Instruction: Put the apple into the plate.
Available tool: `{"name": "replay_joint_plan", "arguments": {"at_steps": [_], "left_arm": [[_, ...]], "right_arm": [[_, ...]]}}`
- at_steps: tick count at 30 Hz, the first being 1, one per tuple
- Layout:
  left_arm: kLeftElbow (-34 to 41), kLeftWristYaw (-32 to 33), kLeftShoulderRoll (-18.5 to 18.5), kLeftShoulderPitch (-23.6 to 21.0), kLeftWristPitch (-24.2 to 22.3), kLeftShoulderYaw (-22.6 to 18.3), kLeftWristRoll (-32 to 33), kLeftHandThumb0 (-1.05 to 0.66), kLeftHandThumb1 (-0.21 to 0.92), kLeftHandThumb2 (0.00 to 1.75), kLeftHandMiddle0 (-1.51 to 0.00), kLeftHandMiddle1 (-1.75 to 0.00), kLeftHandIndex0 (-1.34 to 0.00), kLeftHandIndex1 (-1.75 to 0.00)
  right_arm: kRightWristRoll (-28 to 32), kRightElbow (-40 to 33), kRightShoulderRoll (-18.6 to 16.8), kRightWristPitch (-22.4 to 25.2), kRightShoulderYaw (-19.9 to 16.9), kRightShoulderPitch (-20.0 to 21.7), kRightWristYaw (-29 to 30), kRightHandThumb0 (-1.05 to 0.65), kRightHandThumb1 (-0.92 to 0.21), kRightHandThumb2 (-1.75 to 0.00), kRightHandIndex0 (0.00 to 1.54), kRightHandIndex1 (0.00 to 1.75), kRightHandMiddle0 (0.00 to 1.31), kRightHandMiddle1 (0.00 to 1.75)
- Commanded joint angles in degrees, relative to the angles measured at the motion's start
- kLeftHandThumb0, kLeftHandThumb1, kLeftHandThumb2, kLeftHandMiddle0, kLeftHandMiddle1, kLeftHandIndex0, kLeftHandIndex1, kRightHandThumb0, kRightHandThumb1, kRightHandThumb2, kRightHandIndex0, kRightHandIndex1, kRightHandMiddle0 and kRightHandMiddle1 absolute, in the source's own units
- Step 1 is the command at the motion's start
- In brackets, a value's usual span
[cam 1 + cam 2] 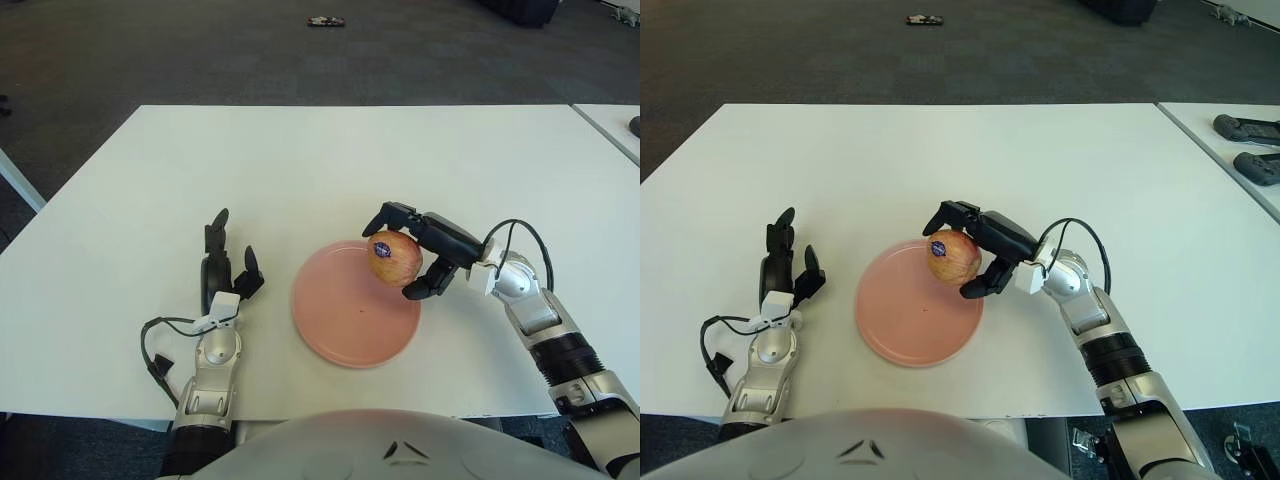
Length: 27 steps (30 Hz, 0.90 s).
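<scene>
White table in middle; dark grey floor behind it; small dark thing on floor far back; second white table at right, gap between; two dark things on it.

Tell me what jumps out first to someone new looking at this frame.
The apple with its dark sticker, gripped in the right hand over the right part of the pink plate, which sits near the white table's front edge. The left hand shows left of the plate, fingers open, holding nothing.
</scene>
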State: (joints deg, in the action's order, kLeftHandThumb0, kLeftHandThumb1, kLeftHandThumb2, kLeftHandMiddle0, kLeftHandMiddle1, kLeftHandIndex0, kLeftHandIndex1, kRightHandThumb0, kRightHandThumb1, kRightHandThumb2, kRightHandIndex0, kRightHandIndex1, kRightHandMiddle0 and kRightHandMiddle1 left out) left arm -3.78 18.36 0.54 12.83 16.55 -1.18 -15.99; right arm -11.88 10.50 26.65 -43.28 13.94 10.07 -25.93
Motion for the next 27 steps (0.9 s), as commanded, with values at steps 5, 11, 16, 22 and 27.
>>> {"name": "replay_joint_plan", "arguments": {"at_steps": [5,11,16,22,27], "left_arm": [[-0.63,-0.09,0.38,-1.04,0.61,-0.24,0.18,-0.84,0.92,0.96,-0.23,-0.11,0.0,-0.6],[-0.54,-0.07,0.41,-1.01,0.55,-0.16,-0.05,-0.85,0.92,0.97,-0.22,-0.11,0.0,-0.58],[-0.65,0.07,0.42,-1.16,0.69,-0.06,-0.24,-0.85,0.92,0.97,-0.22,-0.11,0.0,-0.56],[-0.71,0.22,0.33,-1.3,0.67,0.0,-0.36,-0.85,0.92,0.97,-0.22,-0.11,0.0,-0.58],[-0.95,0.29,0.12,-1.67,0.42,0.1,-0.36,-0.85,0.92,0.97,-0.22,-0.11,0.0,-0.59]], "right_arm": [[0.1,1.47,0.65,-2.64,0.49,-0.02,-0.41,-0.46,-0.34,-1.28,1.15,1.75,0.58,1.75],[-0.11,2.03,0.72,-2.99,0.59,0.14,-0.52,-0.46,-0.34,-1.28,1.14,1.75,0.58,1.75],[-1.0,1.99,0.88,-3.69,0.7,-0.24,-0.18,-0.46,-0.34,-1.29,1.15,1.75,0.59,1.75],[-2.78,1.86,1.28,-4.72,0.71,-0.78,0.35,-0.46,-0.33,-1.3,1.14,1.75,0.6,1.75],[-4.35,2.97,1.49,-6.15,0.64,-0.52,1.04,-0.46,-0.33,-1.3,1.13,1.75,0.59,1.75]]}}
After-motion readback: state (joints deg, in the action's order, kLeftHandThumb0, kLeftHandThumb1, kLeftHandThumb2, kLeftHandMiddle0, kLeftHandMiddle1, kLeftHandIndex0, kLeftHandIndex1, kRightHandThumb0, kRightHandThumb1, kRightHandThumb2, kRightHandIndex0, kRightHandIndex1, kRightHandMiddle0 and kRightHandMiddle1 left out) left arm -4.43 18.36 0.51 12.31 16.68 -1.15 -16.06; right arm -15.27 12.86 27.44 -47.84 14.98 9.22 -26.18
